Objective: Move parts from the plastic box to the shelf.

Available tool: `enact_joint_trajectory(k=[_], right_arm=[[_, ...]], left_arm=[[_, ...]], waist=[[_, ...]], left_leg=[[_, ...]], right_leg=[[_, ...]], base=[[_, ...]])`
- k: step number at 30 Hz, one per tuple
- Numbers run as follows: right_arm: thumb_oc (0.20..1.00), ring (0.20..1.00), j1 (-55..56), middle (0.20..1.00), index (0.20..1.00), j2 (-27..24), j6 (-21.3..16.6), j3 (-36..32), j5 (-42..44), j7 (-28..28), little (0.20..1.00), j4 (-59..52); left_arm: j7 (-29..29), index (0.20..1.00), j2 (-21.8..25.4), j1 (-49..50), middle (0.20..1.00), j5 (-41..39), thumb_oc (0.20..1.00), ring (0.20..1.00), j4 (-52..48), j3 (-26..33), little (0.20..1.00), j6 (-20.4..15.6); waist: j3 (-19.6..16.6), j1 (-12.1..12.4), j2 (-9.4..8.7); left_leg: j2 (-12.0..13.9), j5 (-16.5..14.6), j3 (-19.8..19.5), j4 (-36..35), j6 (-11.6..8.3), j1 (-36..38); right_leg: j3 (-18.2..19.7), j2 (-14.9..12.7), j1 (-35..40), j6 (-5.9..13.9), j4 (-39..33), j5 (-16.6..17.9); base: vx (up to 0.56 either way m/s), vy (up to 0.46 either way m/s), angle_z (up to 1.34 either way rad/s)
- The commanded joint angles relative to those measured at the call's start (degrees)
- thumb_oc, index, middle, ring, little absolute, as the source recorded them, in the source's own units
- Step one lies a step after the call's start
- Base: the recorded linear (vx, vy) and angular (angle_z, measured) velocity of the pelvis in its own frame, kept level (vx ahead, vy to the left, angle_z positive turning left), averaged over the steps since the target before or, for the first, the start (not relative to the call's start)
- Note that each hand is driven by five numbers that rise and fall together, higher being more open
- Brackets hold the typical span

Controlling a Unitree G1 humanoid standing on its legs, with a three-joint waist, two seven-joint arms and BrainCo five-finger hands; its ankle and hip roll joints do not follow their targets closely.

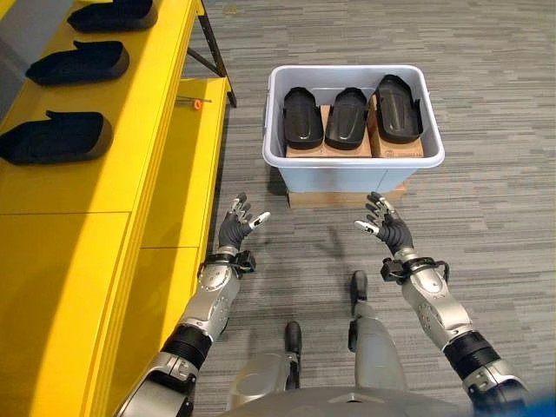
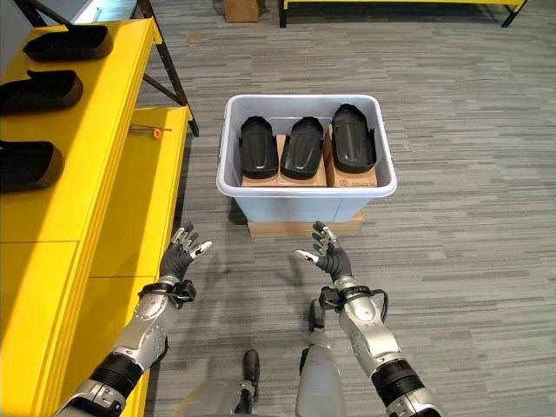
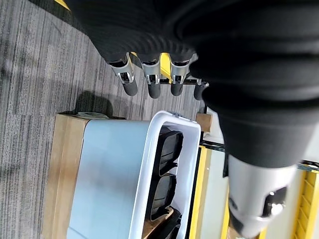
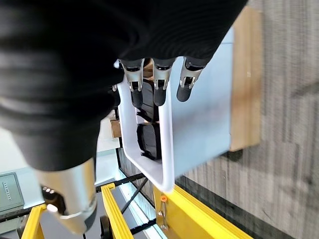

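- The plastic box (image 1: 354,156) is pale grey-white and stands on the carpeted floor (image 1: 486,104), resting on a flat brown cardboard slab (image 1: 346,198) that sticks out under its near wall.
- Three black moulded parts lie side by side inside the box, on brown cardboard: one (image 1: 303,115) at the box's left end, one (image 1: 347,117) in the middle, and a longer one (image 1: 398,108) at the right end, reaching closer to the far wall.
- The yellow shelf (image 1: 104,165) runs along the left, with a lower yellow ledge (image 1: 187,165) next to the box's left side.
- Three more black parts lie on the shelf's top surface in a row: the nearest (image 1: 56,137) at the left edge, another (image 1: 78,62) further back, and a third (image 1: 113,14) at the far end.
- A small orange knob (image 1: 197,103) sits at the far end of the lower ledge.
- The left hand (image 1: 236,224) hovers above the floor, short of the box's near-left corner, fingers spread and nearly straight, holding nothing.
- The right hand (image 1: 385,224) hovers just short of the box's near wall, towards its right corner, fingers likewise spread and relaxed, palm facing inward, empty.
- Neither hand touches the box or any part.
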Motion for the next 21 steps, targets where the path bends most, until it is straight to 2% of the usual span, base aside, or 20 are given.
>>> enact_joint_trajectory(k=[1, 3, 4, 5, 6, 7, 8, 9, 10, 11, 12, 13, 14, 15, 16, 17, 18, 20, 21], right_arm=[[1.0, 1.0, -2.2, 1.0, 1.0, -1.7, -2.8, -2.0, -0.2, 0.7, 1.0, -3.7], [1.0, 1.0, -2.1, 1.0, 1.0, -2.3, -3.0, -1.9, -0.1, 0.7, 1.0, -3.3], [1.0, 1.0, -2.1, 1.0, 1.0, -2.3, -3.0, -1.9, -0.1, 0.7, 1.0, -3.3], [1.0, 1.0, -2.3, 1.0, 1.0, -2.7, -3.2, -2.0, 0.0, 0.7, 1.0, -2.7], [1.0, 1.0, -2.2, 1.0, 1.0, -2.9, -3.1, -2.0, -0.1, 0.6, 1.0, -2.7], [1.0, 1.0, -1.8, 1.0, 1.0, -3.2, -3.2, -2.2, 0.0, 0.4, 1.0, -2.7], [1.0, 1.0, -1.7, 1.0, 1.0, -3.2, -3.2, -2.2, 0.0, 0.4, 1.0, -2.7], [1.0, 1.0, -1.5, 1.0, 1.0, -3.3, -3.3, -2.3, 0.0, 0.3, 1.0, -2.8], [1.0, 1.0, -0.6, 1.0, 1.0, -4.0, -3.7, -2.4, -0.4, -0.2, 1.0, -3.1], [1.0, 1.0, -0.6, 1.0, 1.0, -4.0, -3.7, -2.4, -0.4, -0.2, 1.0, -3.1], [1.0, 1.0, -0.1, 1.0, 1.0, -4.0, -3.7, -2.7, -0.5, -0.4, 1.0, -3.1], [1.0, 1.0, -0.1, 1.0, 1.0, -4.1, -3.6, -2.7, -0.6, -0.6, 1.0, -3.0], [1.0, 1.0, -0.4, 1.0, 1.0, -4.2, -3.6, -2.8, -0.5, -0.9, 1.0, -2.5], [1.0, 1.0, -0.4, 1.0, 1.0, -4.2, -3.6, -2.8, -0.5, -0.9, 1.0, -2.5], [1.0, 1.0, -0.4, 1.0, 1.0, -4.1, -3.8, -3.0, -0.4, -1.3, 1.0, -1.9], [1.0, 1.0, -0.3, 1.0, 1.0, -4.1, -3.8, -3.3, -0.3, -1.5, 1.0, -2.0], [1.0, 1.0, -0.1, 1.0, 1.0, -3.6, -4.2, -3.4, -0.3, -1.8, 1.0, -1.8], [1.0, 1.0, 0.1, 1.0, 1.0, -3.6, -4.1, -3.6, -0.3, -1.8, 1.0, -1.7], [1.0, 1.0, 1.0, 1.0, 1.0, -3.0, -4.0, -3.6, -0.3, -1.4, 1.0, -1.9]], left_arm=[[-0.9, 1.0, 0.3, 0.6, 1.0, 0.5, 1.0, 1.0, -5.2, -0.9, 1.0, -3.3], [-1.2, 1.0, -0.8, 0.9, 1.0, -0.2, 1.0, 1.0, -4.8, -1.0, 1.0, -3.0], [-1.2, 1.0, -0.8, 0.9, 1.0, -0.2, 1.0, 1.0, -4.8, -1.0, 1.0, -3.0], [-1.1, 1.0, -1.3, 0.5, 1.0, -0.7, 1.0, 1.0, -4.7, -1.0, 1.0, -3.2], [-1.0, 1.0, -1.5, 0.5, 1.0, -0.8, 1.0, 1.0, -4.7, -0.9, 1.0, -3.2], [-1.1, 1.0, -1.6, 0.7, 1.0, -1.0, 1.0, 1.0, -4.9, -0.5, 1.0, -3.1], [-1.1, 1.0, -1.6, 0.7, 1.0, -1.0, 1.0, 1.0, -5.0, -0.5, 1.0, -3.0], [-1.0, 1.0, -1.5, 1.1, 1.0, -1.0, 1.0, 1.0, -5.3, -0.4, 1.0, -3.1], [-1.2, 1.0, -1.6, 2.0, 1.0, -1.0, 1.0, 1.0, -5.5, -0.3, 1.0, -2.6], [-1.2, 1.0, -1.6, 2.0, 1.0, -1.0, 1.0, 1.0, -5.5, -0.3, 1.0, -2.6], [-1.4, 1.0, -1.7, 2.3, 1.0, -1.2, 1.0, 1.0, -5.7, -0.4, 1.0, -2.4], [-1.5, 1.0, -1.8, 2.2, 1.0, -1.2, 1.0, 1.0, -5.4, -0.6, 1.0, -2.3], [-1.6, 1.0, -1.9, 1.7, 1.0, -1.2, 1.0, 1.0, -5.1, -1.0, 1.0, -2.3], [-1.6, 1.0, -1.9, 1.7, 1.0, -1.2, 1.0, 1.0, -5.0, -1.1, 1.0, -2.3], [-1.6, 1.0, -2.1, 1.2, 1.0, -0.9, 1.0, 1.0, -4.3, -1.5, 1.0, -2.3], [-1.5, 1.0, -2.1, 1.0, 1.0, -0.6, 1.0, 1.0, -4.0, -1.7, 1.0, -2.3], [-1.2, 1.0, -2.1, 0.7, 1.0, -0.1, 1.0, 1.0, -3.7, -1.7, 1.0, -2.4], [-1.1, 1.0, -2.0, 0.6, 1.0, -0.1, 1.0, 1.0, -3.7, -1.8, 1.0, -2.5], [-1.2, 1.0, -1.5, 0.7, 1.0, -0.4, 1.0, 1.0, -4.2, -1.6, 1.0, -2.8]], waist=[[-1.2, -0.7, 1.03], [-2.4, -0.8, 1.51], [-2.4, -0.9, 1.55], [-2.9, -0.8, 1.71], [-3.1, -0.8, 1.72], [-3.4, -0.6, 1.29], [-3.4, -0.7, 1.32], [-3.3, -0.6, 0.99], [-1.9, 0.4, -0.9], [-1.9, 0.4, -0.85], [-1.7, 0.5, -1.2], [-1.3, 1.0, -1.52], [-1.4, 1.4, -1.5], [-1.3, 1.5, -1.55], [-1.7, 1.4, -1.18], [-1.8, 1.7, -0.98], [-1.8, 1.9, -0.25], [-1.8, 2.0, -0.12], [-2.0, 1.8, 0.16]], left_leg=[[5.9, 0.2, 1.2, 4.4, -4.02, -0.6], [8.0, 3.2, 0.7, 5.4, -5.21, -0.1], [8.1, 3.2, 0.6, 5.4, -5.25, -0.1], [9.2, 6.2, -0.3, 6.7, -5.9, -0.2], [9.6, 7.3, -0.5, 7.4, -6.16, -0.3], [10.8, 10.4, -0.9, 11.5, -6.46, -1.6], [10.9, 10.3, -0.9, 11.7, -6.49, -1.7], [11.6, 12.4, -0.9, 15.5, -6.55, -3.0], [11.0, 13.2, 0.2, 26.7, -5.71, -8.5], [11.1, 13.1, 0.2, 26.9, -5.69, -8.6], [11.5, 12.5, 1.7, 26.1, -5.41, -10.3], [10.6, 11.0, 2.3, 24.6, -5.33, -12.5], [9.9, 9.3, 3.2, 18.0, -5.23, -14.7], [9.9, 9.3, 3.3, 17.8, -5.2, -14.5], [10.7, 10.4, 5.0, 10.5, -5.49, -15.2], [10.9, 11.8, 5.4, 7.1, -5.93, -15.1], [11.4, 15.5, 6.6, 2.5, -7.08, -15.5], [11.8, 16.0, 6.8, 2.4, -7.43, -15.3], [11.2, 13.5, 6.1, 2.2, -6.64, -13.3]], right_leg=[[-0.6, 3.6, 0.0, 1.23, 5.8, 0.2], [-2.0, 5.6, 1.5, -0.09, 6.5, -1.8], [-2.1, 5.6, 1.5, -0.12, 6.5, -1.8], [-2.7, 7.3, 2.2, -1.26, 6.7, -3.1], [-2.8, 7.9, 2.6, -1.62, 6.6, -3.7], [-2.6, 9.3, 3.9, -2.78, 5.9, -4.9], [-2.7, 9.3, 3.9, -2.81, 5.9, -4.9], [-2.6, 10.0, 4.8, -3.7, 5.7, -5.5], [-2.6, 10.4, 8.1, -5.53, 5.2, -7.0], [-2.7, 10.4, 8.2, -5.52, 5.2, -7.0], [-3.1, 10.2, 9.1, -5.63, 4.9, -7.5], [-3.0, 9.9, 10.1, -5.25, 4.8, -7.7], [-3.2, 9.8, 11.5, -4.47, 3.7, -7.8], [-3.1, 9.7, 11.6, -4.44, 3.7, -7.8], [-3.5, 9.8, 12.2, -3.94, 3.2, -8.1], [-3.4, 10.0, 12.8, -3.79, 3.0, -8.1], [-3.6, 10.6, 13.9, -3.59, 2.7, -8.6], [-3.6, 10.3, 14.1, -3.43, 3.1, -8.8], [-3.4, 9.6, 14.5, -2.61, 3.8, -9.8]], base=[[0.33, -0.287, 0.07], [0.25, -0.242, -0.19], [0.19, -0.228, -0.28], [0.18, -0.225, -0.21], [0.28, -0.358, -0.18], [0.15, -0.201, -0.08], [0.14, -0.224, -0.09], [0.14, -0.308, -0.08], [0.14, -0.305, -0.03], [0.14, -0.262, 0.09], [0.08, -0.055, 0.13], [0.16, -0.038, 0.29], [0.13, 0.008, 0.14], [0.15, 0.058, 0.13], [0.12, 0.072, -0.04], [0.18, 0.114, 0.11], [0.17, 0.12, 0.13], [0.13, 0.121, 0.02], [0.09, 0.112, -0.22]])
